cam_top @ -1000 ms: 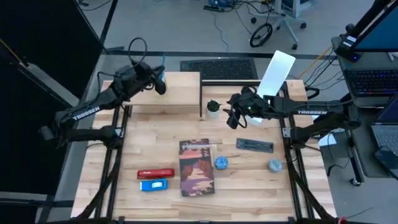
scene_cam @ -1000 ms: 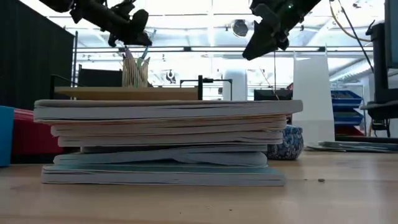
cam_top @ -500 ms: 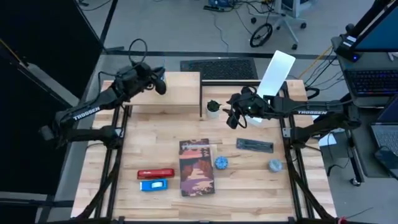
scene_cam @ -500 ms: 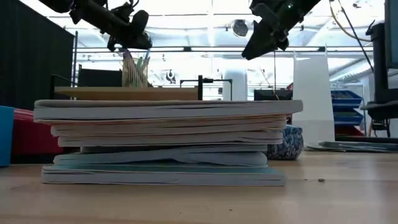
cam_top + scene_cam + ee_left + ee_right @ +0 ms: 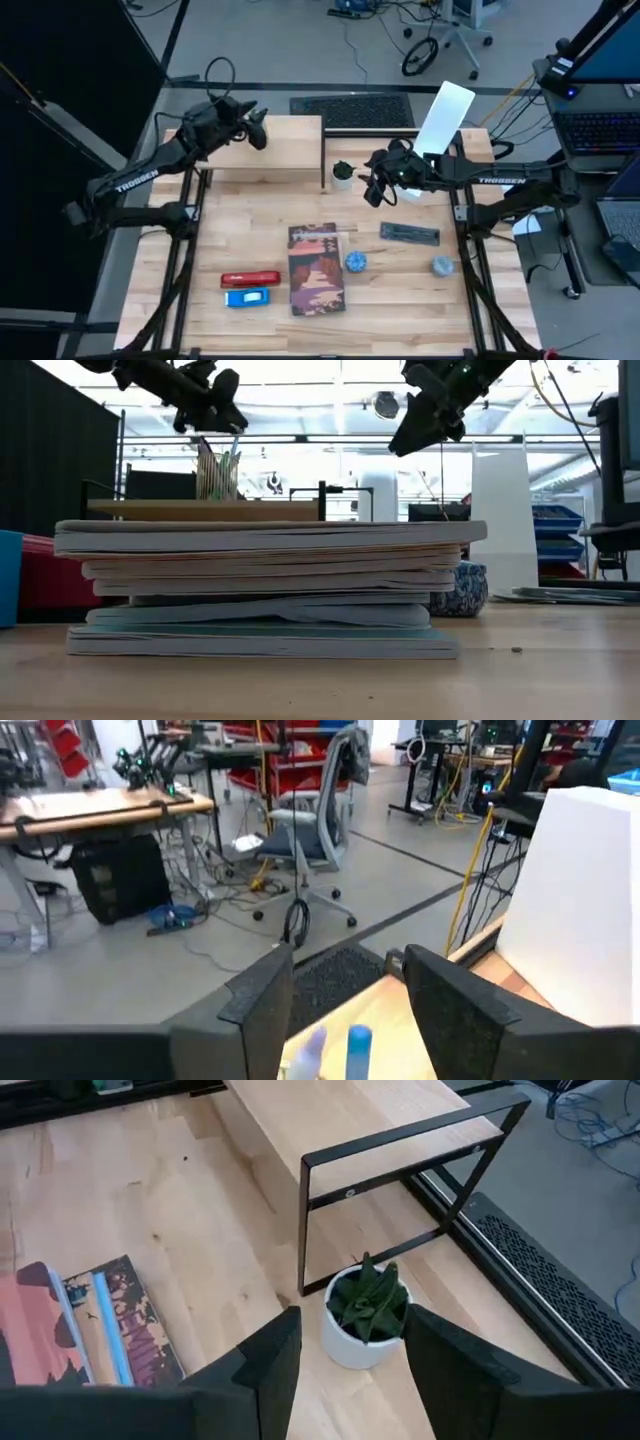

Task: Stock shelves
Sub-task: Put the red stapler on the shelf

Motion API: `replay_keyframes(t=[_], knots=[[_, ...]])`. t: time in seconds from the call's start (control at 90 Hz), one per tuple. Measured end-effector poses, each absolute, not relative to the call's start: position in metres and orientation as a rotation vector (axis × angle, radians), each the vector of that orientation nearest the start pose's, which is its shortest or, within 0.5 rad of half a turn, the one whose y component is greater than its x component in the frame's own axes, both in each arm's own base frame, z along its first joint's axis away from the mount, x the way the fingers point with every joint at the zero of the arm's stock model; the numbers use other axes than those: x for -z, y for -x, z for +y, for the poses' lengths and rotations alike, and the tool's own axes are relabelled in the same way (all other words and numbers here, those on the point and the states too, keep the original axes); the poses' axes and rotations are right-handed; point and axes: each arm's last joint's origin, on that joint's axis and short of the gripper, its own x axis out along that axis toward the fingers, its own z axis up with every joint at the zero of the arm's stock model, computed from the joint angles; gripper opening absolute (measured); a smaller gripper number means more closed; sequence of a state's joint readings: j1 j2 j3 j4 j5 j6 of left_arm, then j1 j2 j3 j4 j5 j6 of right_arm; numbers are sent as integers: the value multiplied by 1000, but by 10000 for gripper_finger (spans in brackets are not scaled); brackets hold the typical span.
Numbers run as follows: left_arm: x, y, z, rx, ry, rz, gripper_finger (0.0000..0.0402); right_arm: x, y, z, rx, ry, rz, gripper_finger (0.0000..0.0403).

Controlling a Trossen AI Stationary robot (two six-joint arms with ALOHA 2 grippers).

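Note:
The low wood shelf [image 5: 290, 140] stands at the table's far left, and a cup of pens and pencils [image 5: 215, 470] rests on it. My left gripper [image 5: 255, 130] hangs open just above the pen tops [image 5: 358, 1042], apart from them in the low view. The white file holder [image 5: 443, 118] leans at the far right. A small plant in a white pot [image 5: 365, 1320] stands on the table beside the shelf's black leg. My right gripper [image 5: 350, 1325] hovers open well above it, a finger showing on either side in the right wrist view.
A stack of books [image 5: 316, 268] lies at the table's middle. A red stapler [image 5: 250, 279] and a blue item [image 5: 247, 297] lie to its left. Two patterned balls [image 5: 356, 262] [image 5: 442, 266] and a dark flat case [image 5: 409, 233] lie to its right.
My left gripper has barely moved above the pen cup. The cup stays on the shelf.

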State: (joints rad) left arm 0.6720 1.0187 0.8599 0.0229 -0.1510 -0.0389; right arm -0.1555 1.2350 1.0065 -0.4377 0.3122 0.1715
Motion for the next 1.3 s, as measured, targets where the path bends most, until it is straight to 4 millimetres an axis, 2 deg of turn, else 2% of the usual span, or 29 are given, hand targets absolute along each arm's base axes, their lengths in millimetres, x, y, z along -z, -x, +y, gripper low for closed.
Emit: replay_keyframes(t=[0.189,0.511,0.756,0.944,1.089,1.3], knots=[[-346,-177,143,-821,8,134,169,-297,-256,-49,499,-89,635,160],[-378,-184,124,-729,-157,112,168,-299,-258,-49,495,-79,603,160],[-375,-190,114,-656,-165,159,168,-310,-264,-50,483,-71,475,166],[-370,-194,106,-596,-158,210,168,-312,-268,-39,376,-103,459,226],[-366,-195,103,-570,-160,250,168,-317,-270,-31,271,-219,585,289],[-363,-195,101,-524,-150,278,168,-333,-296,-4,140,-73,748,354]])
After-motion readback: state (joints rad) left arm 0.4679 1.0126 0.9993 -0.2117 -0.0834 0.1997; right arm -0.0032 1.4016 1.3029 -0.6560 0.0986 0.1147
